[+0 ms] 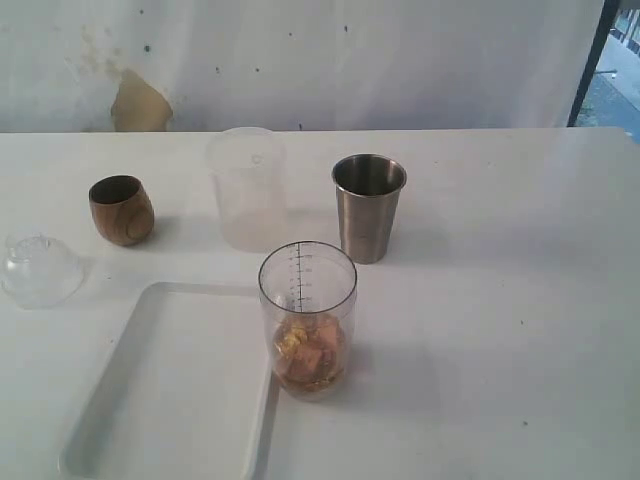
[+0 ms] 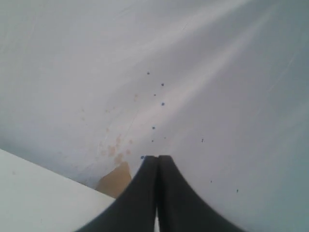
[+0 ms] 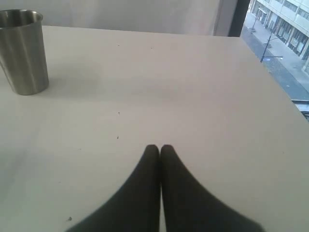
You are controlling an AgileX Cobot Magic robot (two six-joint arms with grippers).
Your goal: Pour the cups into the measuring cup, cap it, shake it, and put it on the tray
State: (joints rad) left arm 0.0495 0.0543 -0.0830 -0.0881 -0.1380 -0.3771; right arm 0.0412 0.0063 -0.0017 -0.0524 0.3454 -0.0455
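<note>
Left gripper (image 2: pixel 158 159), left wrist view: fingers pressed together, empty, aimed at wall (image 2: pixel 193 72); no task item visible.

Right gripper (image 3: pixel 159 148), right wrist view: fingers together, empty; tapered brushed-steel tumbler (image 3: pixel 21 50) upright, ahead and off to one side, well apart.

Exterior view: clear graduated plastic measuring cup (image 1: pixel 308 320) upright near centre, just beside right rim of shallow white tray (image 1: pixel 170 400), brownish pieces inside. Clear domed lid (image 1: pixel 40 270) at far left, probably nearer left arm.

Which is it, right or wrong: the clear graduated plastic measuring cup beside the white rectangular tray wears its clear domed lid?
No: the exterior view shows the clear graduated plastic measuring cup beside the white rectangular tray uncapped; the clear domed lid lies on the table.
</note>
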